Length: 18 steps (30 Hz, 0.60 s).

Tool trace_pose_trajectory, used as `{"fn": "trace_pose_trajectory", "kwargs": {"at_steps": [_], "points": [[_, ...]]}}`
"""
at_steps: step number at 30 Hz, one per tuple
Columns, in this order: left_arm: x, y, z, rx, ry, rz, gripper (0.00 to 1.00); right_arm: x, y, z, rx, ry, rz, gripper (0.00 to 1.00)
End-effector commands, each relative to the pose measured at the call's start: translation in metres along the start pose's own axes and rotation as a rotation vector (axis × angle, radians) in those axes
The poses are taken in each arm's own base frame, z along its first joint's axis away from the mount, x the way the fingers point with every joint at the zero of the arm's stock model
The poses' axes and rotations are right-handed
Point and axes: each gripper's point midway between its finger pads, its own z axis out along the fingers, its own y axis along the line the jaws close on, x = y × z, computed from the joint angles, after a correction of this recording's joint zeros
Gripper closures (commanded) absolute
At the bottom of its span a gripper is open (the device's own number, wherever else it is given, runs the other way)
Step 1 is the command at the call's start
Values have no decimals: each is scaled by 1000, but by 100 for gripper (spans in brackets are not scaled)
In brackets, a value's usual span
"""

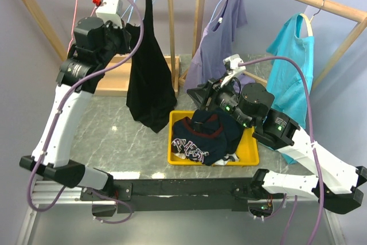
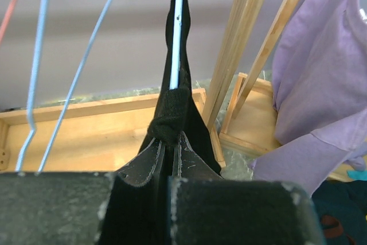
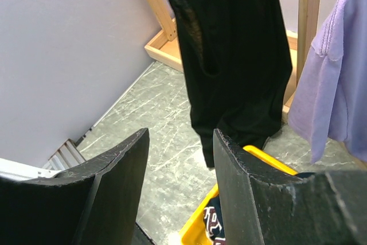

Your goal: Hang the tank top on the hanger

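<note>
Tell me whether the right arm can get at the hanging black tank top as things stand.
Probably yes. The right gripper is open and aimed at the lower half of the tank top, with nothing between them; the yellow bin sits below that line.

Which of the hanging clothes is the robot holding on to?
The black tank top. The left gripper is pinched shut on its fabric near the top. The lilac shirt and the turquoise shirt just hang there, with no gripper gripping them.
</note>
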Motion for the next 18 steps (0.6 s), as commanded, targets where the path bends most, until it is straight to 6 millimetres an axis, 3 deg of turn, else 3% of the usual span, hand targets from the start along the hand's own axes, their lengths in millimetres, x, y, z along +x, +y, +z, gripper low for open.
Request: {"fn": "trace_pose_trajectory", "kwargs": {"at_steps": [1,5,11,18], "points": [[-43,-5,-2,55,-126,-9,99,-11,3,-7,-8,-37,14,44],[-44,-8,8,76,-118,-15,99,-8,1,-7,0,-30,10,44],[-25,-10,21,93,-76,-27,99,-8,0,-8,0,-33,12,44],[-7,-8,19,86,-53,-37,99,-3,0,-6,-2,-29,18,44]]}}
